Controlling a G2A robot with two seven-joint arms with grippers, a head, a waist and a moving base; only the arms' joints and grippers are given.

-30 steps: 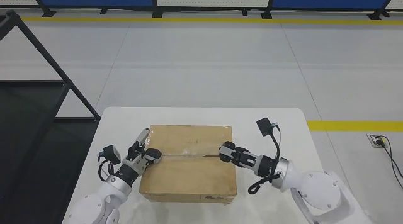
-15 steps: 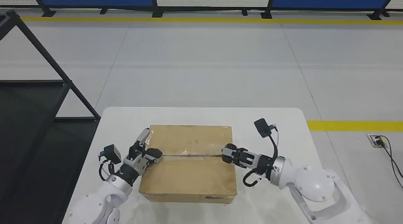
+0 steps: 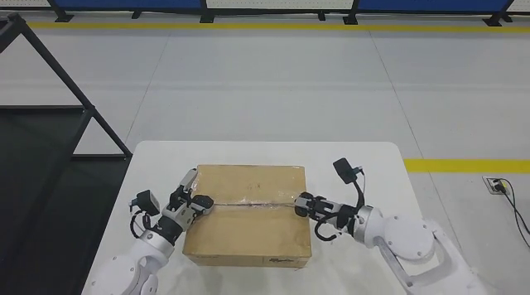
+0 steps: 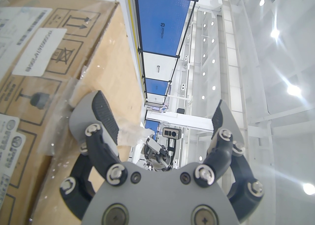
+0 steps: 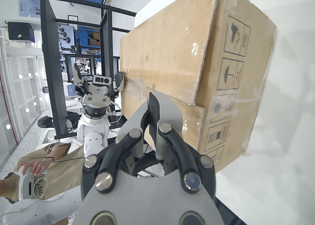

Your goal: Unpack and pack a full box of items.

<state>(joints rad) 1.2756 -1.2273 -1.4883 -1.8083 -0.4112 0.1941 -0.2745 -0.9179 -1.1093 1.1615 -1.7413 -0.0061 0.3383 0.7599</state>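
Wrist views reveal left hand [image 4: 160, 103] spread, right hand [image 5: 152, 100] clenched, flanking box [image 3: 248, 229].

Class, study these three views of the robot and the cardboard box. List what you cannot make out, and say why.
- Contents of the cardboard box: in every view its closed top hides them.
- Whether the right gripper pinches any tape: in the right wrist view its closed fingers hide the gap.
- White label: in the left wrist view the print is too small.

White arms [image 3: 406, 241], black cables [image 3: 362, 186] — grey jaws, ribbed black pads [image 4: 104, 110], silver screws [image 4: 117, 173].
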